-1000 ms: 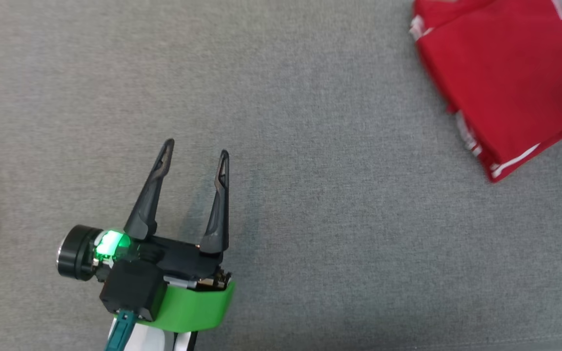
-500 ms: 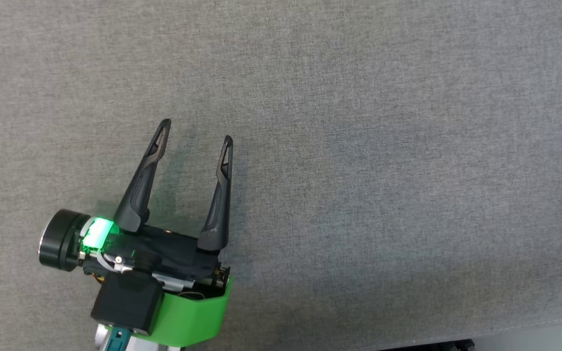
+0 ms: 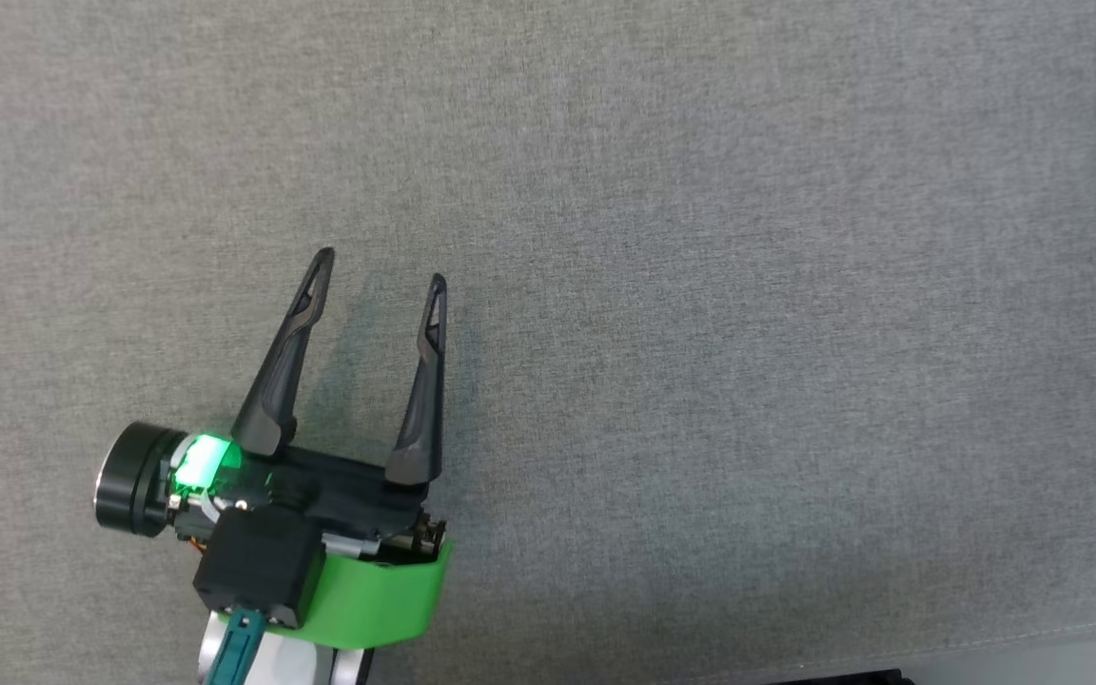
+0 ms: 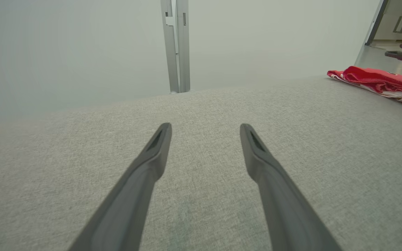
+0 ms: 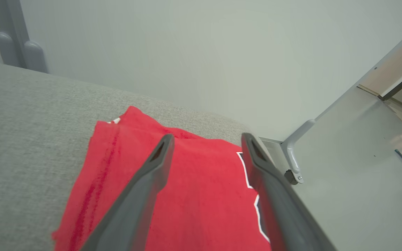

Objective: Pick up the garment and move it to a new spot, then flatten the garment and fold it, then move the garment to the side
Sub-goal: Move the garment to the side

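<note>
Head view: my left gripper (image 3: 380, 268), spread and empty, over grey tabletop (image 3: 748, 285). Left wrist view: the red garment (image 4: 379, 82) at two o'clock, well apart. Right wrist view: my right gripper (image 5: 207, 136) spread over it — folded, set aside, task seemingly done.

Soft, even light from above keeps the grey bench (image 3: 748, 285) bright without glare. The left pincer (image 3: 380, 268) throws only a faint shadow just beside it, tinged green by its lamp (image 3: 208, 463). In the left wrist view the edges stretch and the pincer's near end blurs.
</note>
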Controlling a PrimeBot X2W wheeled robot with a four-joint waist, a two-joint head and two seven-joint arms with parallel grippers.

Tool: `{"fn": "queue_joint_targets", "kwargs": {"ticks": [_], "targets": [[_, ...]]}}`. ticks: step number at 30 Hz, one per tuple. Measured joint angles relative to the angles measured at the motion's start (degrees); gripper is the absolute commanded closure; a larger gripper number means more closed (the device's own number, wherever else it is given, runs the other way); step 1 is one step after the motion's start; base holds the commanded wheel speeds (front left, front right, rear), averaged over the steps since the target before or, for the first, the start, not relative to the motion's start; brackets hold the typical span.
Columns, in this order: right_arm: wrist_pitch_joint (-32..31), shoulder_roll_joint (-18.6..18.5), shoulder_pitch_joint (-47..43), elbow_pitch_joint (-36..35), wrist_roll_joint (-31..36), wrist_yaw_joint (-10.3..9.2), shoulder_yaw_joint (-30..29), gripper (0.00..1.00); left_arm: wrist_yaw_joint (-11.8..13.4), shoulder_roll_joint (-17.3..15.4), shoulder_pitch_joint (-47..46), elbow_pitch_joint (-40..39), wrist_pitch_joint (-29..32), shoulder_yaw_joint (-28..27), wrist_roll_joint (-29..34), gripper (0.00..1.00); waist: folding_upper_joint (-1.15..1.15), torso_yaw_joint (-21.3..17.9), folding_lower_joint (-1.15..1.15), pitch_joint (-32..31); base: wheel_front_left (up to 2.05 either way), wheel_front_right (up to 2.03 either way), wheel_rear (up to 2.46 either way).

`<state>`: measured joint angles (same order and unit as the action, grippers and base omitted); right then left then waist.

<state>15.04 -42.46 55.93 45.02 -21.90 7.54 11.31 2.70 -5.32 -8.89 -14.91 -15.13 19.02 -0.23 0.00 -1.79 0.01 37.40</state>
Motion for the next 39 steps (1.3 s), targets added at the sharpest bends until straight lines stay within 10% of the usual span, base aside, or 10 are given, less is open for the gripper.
{"fn": "queue_joint_targets", "kwargs": {"ticks": [17,39], "targets": [[0.0,26.8,-34.1,-24.3,6.1,-0.01,-5.7,0.0,2.0,1.2,9.1,10.7,0.0,-5.6,-5.3,0.0,0.0,1.6,-0.01,-22.3,0.0,0.0,0.0],[0.0,33.2,-58.5,-38.6,8.0,-0.01,-3.6,0.0,0.4,2.3,20.0,17.5,0.0,-11.3,-6.1,0.0,0.0,1.4,-0.02,-40.9,0.0,0.0,0.0]]}}
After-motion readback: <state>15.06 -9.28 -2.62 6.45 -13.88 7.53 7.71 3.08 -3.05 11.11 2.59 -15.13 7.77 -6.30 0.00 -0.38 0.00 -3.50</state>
